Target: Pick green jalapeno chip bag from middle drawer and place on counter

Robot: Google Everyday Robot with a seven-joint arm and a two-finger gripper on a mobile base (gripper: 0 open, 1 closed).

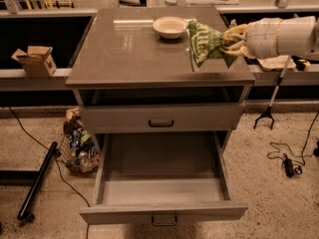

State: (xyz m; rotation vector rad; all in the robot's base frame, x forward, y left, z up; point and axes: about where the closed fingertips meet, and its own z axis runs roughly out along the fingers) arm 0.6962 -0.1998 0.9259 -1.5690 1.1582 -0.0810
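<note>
My gripper (230,40) reaches in from the right, over the right side of the counter (134,54). It is shut on the green jalapeno chip bag (203,44), which hangs tilted above the counter, just right of the white bowl (170,27). The middle drawer (162,178) stands pulled wide open below, and its inside shows nothing in it. The shallower drawer (160,117) above it is closed.
A basket of colourful wrappers (79,146) sits on the floor left of the cabinet. A cardboard box (36,59) rests on the left ledge. A black pole (36,181) lies at lower left. Cables (291,158) and a black stand (266,117) are at right.
</note>
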